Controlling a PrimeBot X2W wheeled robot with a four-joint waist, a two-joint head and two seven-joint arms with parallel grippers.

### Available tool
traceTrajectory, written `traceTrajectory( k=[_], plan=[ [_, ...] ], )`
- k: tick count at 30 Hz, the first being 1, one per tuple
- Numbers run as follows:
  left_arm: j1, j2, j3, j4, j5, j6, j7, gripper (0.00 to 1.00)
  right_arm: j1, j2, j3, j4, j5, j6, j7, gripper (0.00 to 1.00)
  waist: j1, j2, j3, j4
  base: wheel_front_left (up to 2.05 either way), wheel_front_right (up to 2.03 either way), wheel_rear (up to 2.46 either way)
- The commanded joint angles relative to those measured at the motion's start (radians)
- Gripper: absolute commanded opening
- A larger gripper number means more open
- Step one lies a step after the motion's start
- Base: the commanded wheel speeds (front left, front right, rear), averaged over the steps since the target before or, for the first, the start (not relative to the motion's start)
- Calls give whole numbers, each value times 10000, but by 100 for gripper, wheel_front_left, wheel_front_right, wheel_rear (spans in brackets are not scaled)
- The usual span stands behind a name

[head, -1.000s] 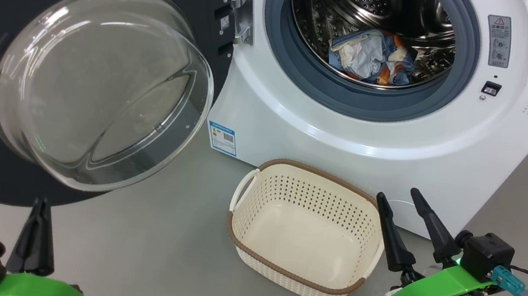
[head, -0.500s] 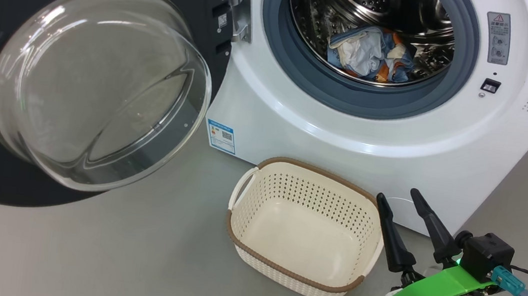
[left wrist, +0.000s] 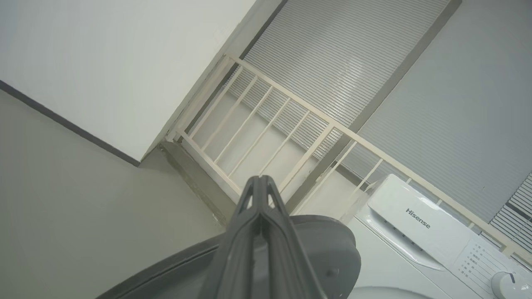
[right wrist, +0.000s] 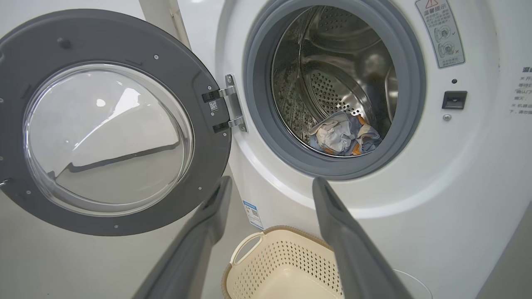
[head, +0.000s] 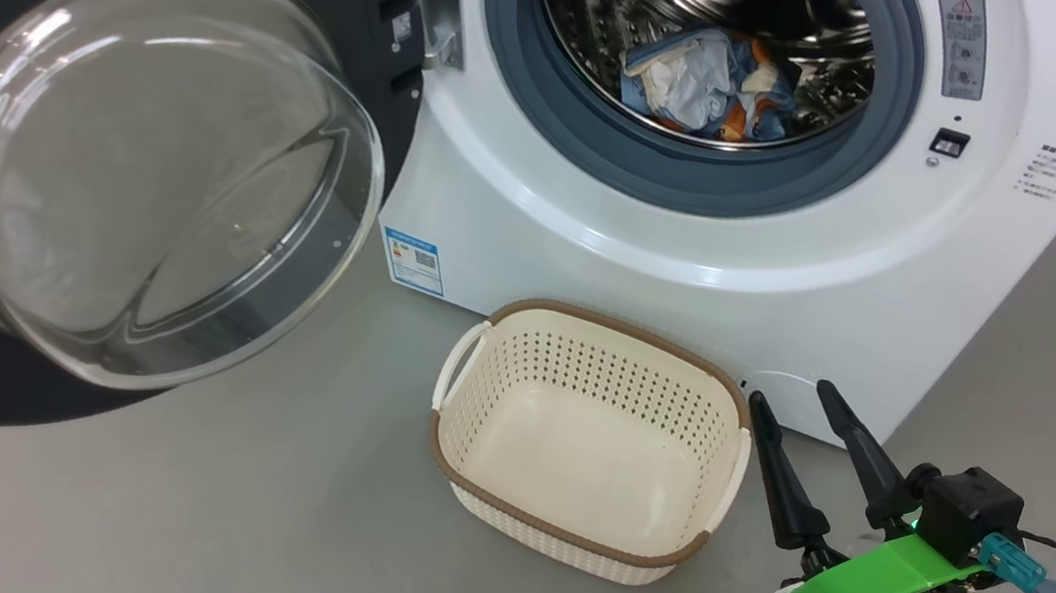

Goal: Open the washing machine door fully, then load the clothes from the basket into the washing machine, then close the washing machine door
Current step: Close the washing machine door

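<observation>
A bundle of light blue fabric (head: 705, 82) with orange-brown print and cream-white parts is seen low in the steel drum (head: 624, 6) of the white front-loading washing machine (head: 652, 271). Its round black-rimmed door (head: 151, 170) with bulging glass window is swung wide open. The small cream-white perforated basket (head: 625, 324) with brown rim is found empty on the grey floor (head: 258, 525). The right gripper (head: 790, 391) is held spread, empty; the left gripper (left wrist: 259, 182) is pressed closed on nothing.
</observation>
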Motion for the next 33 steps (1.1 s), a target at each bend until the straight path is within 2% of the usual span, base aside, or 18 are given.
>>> traceTrajectory(
  k=[1,7,12,28,33],
  plan=[
    [-656,847,416,304,-300,76,364,0,-155,-74,229,-245,46,16,-48,100,0,-1,123,-115,0,0,0],
    [-1617,1721,841,2436,-1009,350,1288,0,-312,-153,276,-224,38,16,-48,100,0,-1,345,-370,0,0,0],
    [-2179,2403,1075,3898,-1318,325,1709,0,-396,-219,271,-212,18,16,-48,100,0,-1,554,-586,0,0,0],
    [-3183,3556,1243,6964,-1984,675,3429,0,-529,-330,200,-271,-51,16,-48,100,0,-1,906,-995,0,0,0],
    [-3348,3692,1397,7536,-2165,640,3503,0,-568,-348,204,-321,-66,16,-48,100,0,-1,1040,-1067,0,0,0]
  ],
)
